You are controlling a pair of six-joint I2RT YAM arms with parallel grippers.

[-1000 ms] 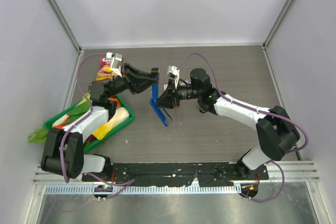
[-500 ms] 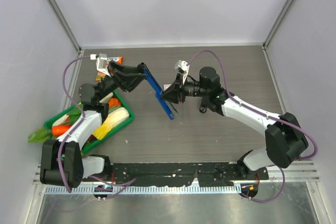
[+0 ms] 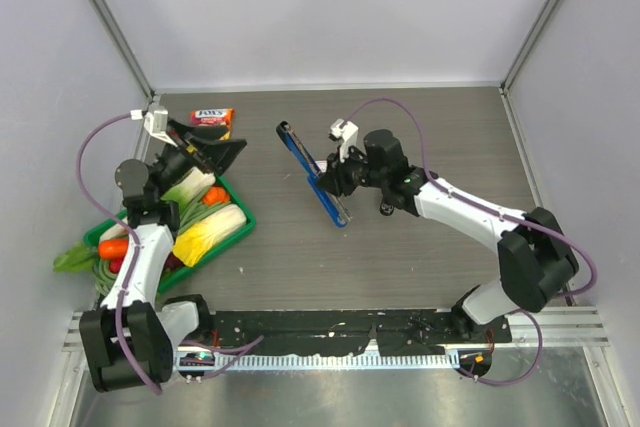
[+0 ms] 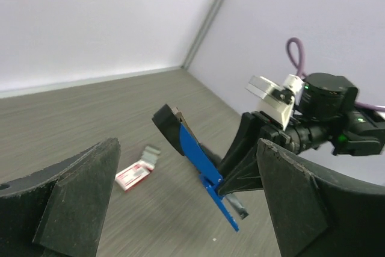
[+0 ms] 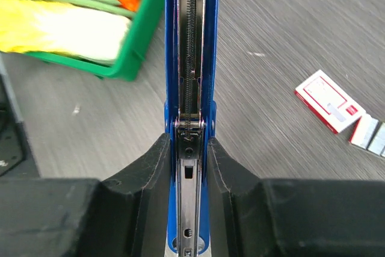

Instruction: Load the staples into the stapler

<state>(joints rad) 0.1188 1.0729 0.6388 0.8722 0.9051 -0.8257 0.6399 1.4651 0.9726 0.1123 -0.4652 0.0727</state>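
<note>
My right gripper is shut on the blue stapler near its hinge and holds it slanted over the table's middle. In the right wrist view the stapler runs straight away from the gripper, and its metal channel with a spring faces the camera. My left gripper stands open at the far left, apart from the stapler; its jaws are wide with nothing between them. The staples, short grey pieces, lie on the table beside a red-and-white box.
The box lies near the middle of the table, with the staples at its end. A green tray of vegetables sits at the left under my left arm. Enclosure walls ring the table.
My left gripper has let go of the stapler, opened wide and drawn back to the left. My right gripper has kept the stapler and turned it to a flatter slant.
</note>
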